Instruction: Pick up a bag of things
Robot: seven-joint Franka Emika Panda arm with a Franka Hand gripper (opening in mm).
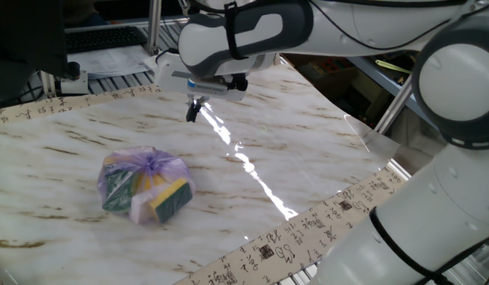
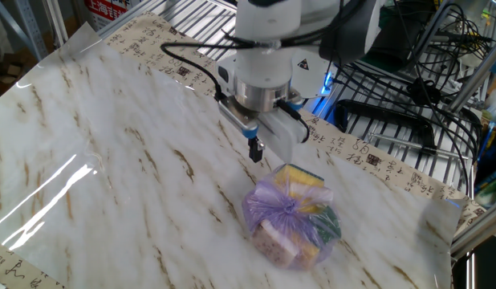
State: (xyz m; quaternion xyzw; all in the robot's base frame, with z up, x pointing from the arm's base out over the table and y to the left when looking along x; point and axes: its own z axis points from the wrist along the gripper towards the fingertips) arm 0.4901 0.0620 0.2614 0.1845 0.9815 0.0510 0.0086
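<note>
Bag of things (image 1: 144, 186) (knotted purple plastic, yellow-green sponge blocks inside) on table (image 1: 308, 150)

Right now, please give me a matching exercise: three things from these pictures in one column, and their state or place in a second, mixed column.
Things:
1. translucent purple plastic bag
2. black two-finger gripper
3. marble-patterned table

States:
A. reflects a bright streak of light
B. knotted at the top, lying on the table
C. in the air, holding nothing

Pairs: 1-B, 2-C, 3-A
</note>
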